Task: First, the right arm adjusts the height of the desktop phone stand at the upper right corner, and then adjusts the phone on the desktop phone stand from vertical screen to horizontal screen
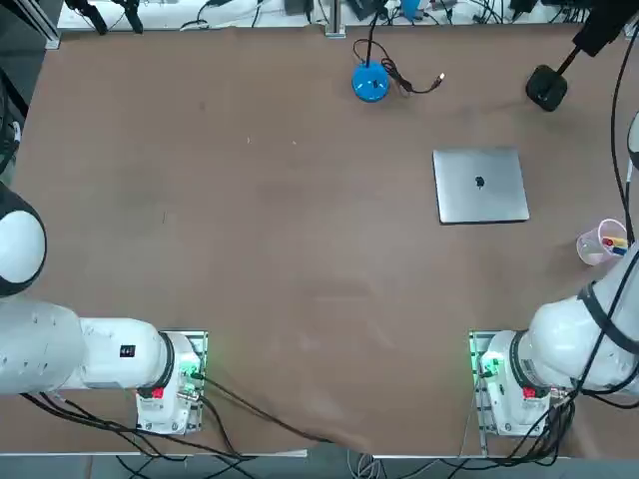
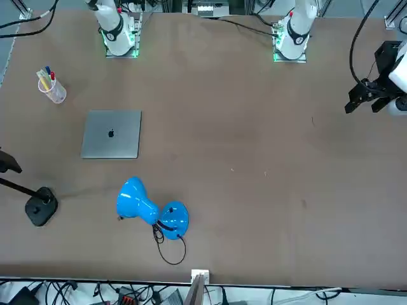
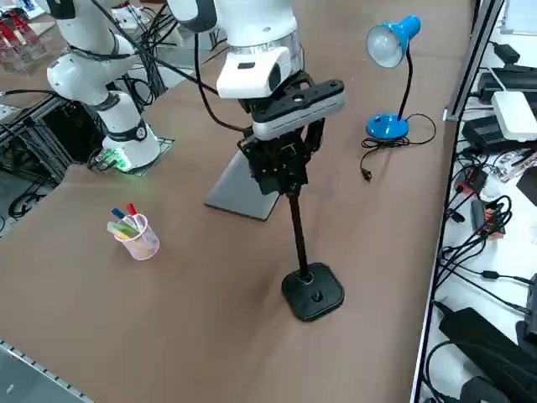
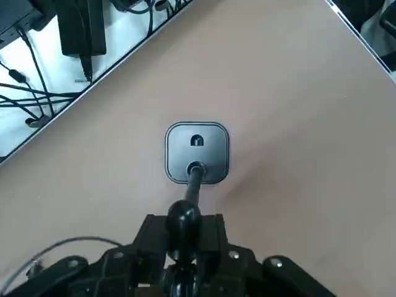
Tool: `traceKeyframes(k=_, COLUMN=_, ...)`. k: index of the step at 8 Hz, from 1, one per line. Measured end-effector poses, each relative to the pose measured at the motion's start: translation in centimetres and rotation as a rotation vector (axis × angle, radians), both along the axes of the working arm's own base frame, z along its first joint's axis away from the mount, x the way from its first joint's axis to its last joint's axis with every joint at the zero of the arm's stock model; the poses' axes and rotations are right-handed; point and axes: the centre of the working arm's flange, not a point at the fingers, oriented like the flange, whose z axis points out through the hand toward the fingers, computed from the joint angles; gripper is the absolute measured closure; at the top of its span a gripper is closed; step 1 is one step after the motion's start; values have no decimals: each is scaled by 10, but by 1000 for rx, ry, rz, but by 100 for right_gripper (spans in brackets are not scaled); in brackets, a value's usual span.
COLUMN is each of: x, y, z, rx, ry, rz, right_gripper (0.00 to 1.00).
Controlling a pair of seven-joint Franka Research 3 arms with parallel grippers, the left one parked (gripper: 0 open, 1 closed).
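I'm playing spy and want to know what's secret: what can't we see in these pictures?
- The black slab phone: no view shows it clearly; the white robot arm and black gripper may hide it in the right side view.
- The top of the black pole stand: behind the gripper in the right side view, cut off by the edge in the front view.
- The silver laptop's screen: shut under its lid, top view.

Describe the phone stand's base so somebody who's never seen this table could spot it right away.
Find the silver laptop on the brown table. Beside it, below the right gripper, sits the phone stand's base: a black, rounded-square plate with a slanted pole, unlike the lamp's round blue base.
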Motion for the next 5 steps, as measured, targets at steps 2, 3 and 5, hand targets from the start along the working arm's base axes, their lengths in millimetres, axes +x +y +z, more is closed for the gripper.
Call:
traceKeyframes(k=2, x=4, y=8, z=-4, rx=3, ry=3, rz=-21, right_gripper=72)
traceKeyframes(k=3, x=5, y=11, z=-7, rx=4, ry=7, rz=-24, right_gripper=72)
traceKeyframes(k=5, x=8, y=9, z=-19, rx=7, ry=23, rz=-28, right_gripper=72)
